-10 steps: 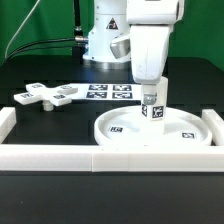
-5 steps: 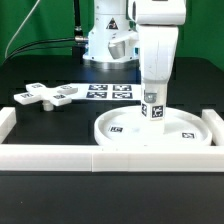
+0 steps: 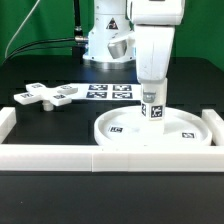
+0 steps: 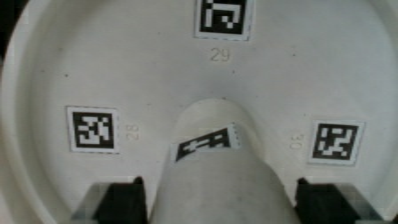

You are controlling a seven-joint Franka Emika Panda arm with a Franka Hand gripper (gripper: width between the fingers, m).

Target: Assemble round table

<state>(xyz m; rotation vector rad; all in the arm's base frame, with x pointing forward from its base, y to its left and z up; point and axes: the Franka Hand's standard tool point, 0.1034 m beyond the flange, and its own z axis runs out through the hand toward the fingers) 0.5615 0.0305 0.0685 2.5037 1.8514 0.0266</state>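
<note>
The arm's wrist has turned a little since one second ago. The short thick white plastic cylinder (image 3: 152, 112) stays in the same spot.

The two-finger gripper (image 3: 152, 99) is squeezed tight on that cylinder. In the wrist view one dark finger (image 4: 121, 202) presses on each side of it. The cylinder stands straight up in the middle of the large round white rimmed disc (image 3: 197, 146). Its foot seems to touch the disc floor, but I cannot see the join itself.

In the exterior view, the white cross-shaped four-armed piece (image 3: 45, 96) lies on the black table (image 3: 25, 60), out at ten o'clock from the disc and well apart from it. The marker board (image 3: 110, 92) lies flat at eleven o'clock, near the disc. A long white border block (image 3: 50, 157) runs along the six o'clock side, touching the disc's rim.

I think the step now is twisting the cylinder into the middle of the disc. To do it well, the arm should keep the cylinder straight up and push down softly while it turns. If the cylinder leans, the twist may jam. The disc could spin along too, so the border block helps to hold it. The grip should stay firm, so the smooth plastic does not slip.
</note>
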